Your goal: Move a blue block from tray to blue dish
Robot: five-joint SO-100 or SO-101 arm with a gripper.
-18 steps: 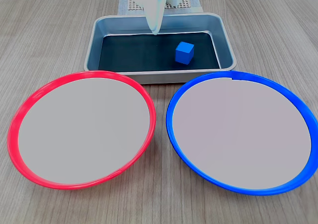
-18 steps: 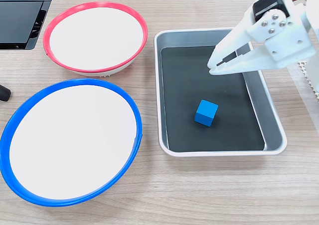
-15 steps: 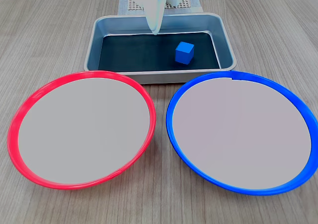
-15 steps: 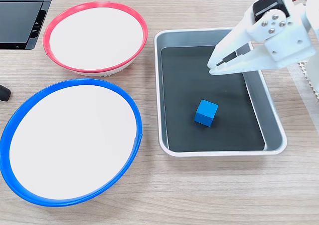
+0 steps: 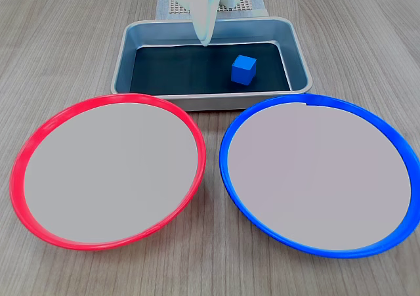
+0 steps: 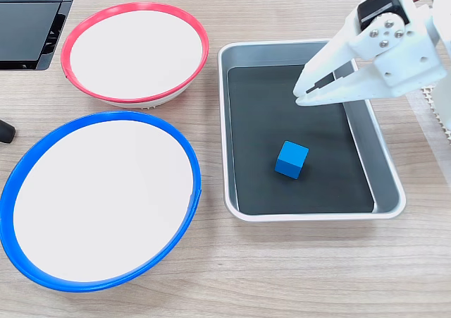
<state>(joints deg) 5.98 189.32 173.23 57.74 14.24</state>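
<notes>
Bench point(image 5: 65, 40): pale wood-grain top, carrying everything listed.

Blue dish point(image 5: 226, 168) point(image 6: 14, 184): large, round, shallow, bright blue rim, pale grey-white centre, nothing lying in it. In a fixed view it sits at the near right of the bench, just in front of the tray's near right corner; in the other fixed view it lies at the lower left, near the tray's left wall but apart from it.

Red dish point(image 5: 26, 145) point(image 6: 201, 39): same size and shape, red rim, pale centre. It sits beside the blue dish, rims close together but apart, and near the tray.

Tray point(image 5: 125, 53) point(image 6: 384, 156): rectangular silver-grey metal pan, rounded corners, raised rim, black floor. It holds the blue block.

Arm and gripper point(image 6: 297, 97) point(image 5: 205, 43): white plastic body, dark motor at the wrist. It reaches in over the tray's far end, fingertips hanging above the black floor near one corner. Fingers drawn nearly together with a thin dark slit between them, pinching nothing. Well apart from the block.

Mesh mat point(image 5: 172, 6): pale perforated sheet under the arm's base, beyond the tray's far rim.

Dark flat object point(image 6: 28, 22): black panels at the bench's upper left corner in a fixed view; cut off by the edge, kind cannot be told.

Blue block point(image 5: 243, 69) point(image 6: 292, 159): small bright blue cube, plain faces, resting flat on the tray floor, in the half nearer the blue dish, clear of all walls.
</notes>
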